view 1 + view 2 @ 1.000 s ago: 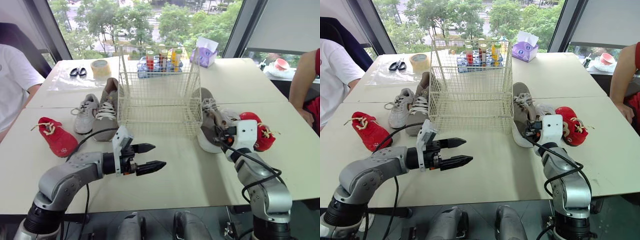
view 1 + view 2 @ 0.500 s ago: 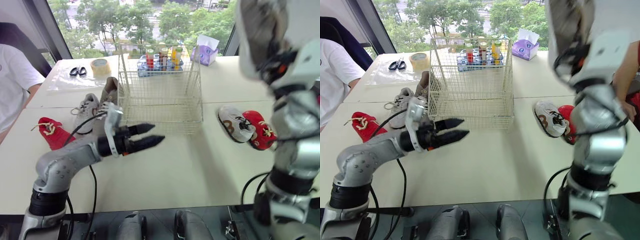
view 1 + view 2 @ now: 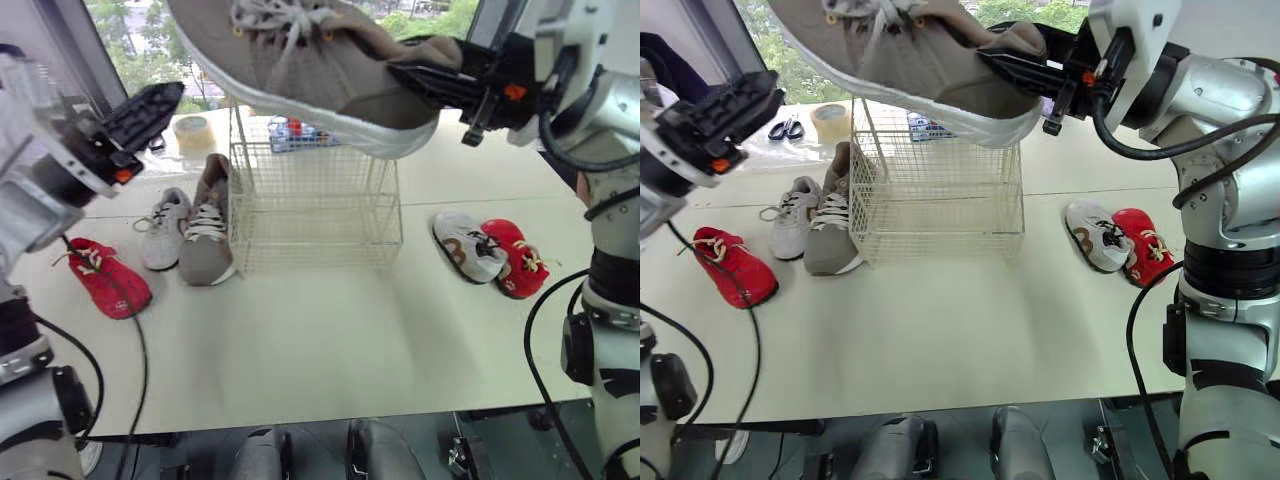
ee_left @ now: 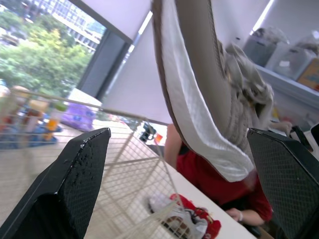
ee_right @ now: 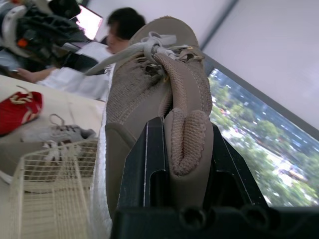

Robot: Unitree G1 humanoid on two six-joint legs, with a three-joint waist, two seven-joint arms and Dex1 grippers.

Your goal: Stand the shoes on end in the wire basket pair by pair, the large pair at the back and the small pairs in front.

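My right gripper (image 3: 418, 68) is clamped on the heel of a big shoe (image 3: 300, 50), one finger on each side of the heel, both outside the shoe. The shoe hangs high in the air, sole down and toe toward my left, with the toe end higher than the heel. From the head camera it lies across the top of the basket (image 3: 315, 215) without touching it; I cannot tell how far in front of or behind the basket it really is.

My left gripper (image 3: 150, 108) is raised on the left, well clear of the table (image 3: 320, 340), and holds nothing. In the left wrist view its fingers (image 4: 75, 179) stand wide apart, with the shoe's white sole between them but farther off.

The basket sits upright on the table with no shoes in it. Just beside its left wall lies the second big shoe (image 3: 207, 235), flat on its sole. A grey shoe (image 3: 165, 228) lies against that one's left side, and a red shoe (image 3: 108, 277) lies farther left, apart from both. On the basket's right, well apart from it, another grey shoe (image 3: 468, 247) and another red shoe (image 3: 520, 257) lie side by side, touching.

Behind the basket I see a tape roll (image 3: 199, 130) and scissors (image 3: 787, 128).
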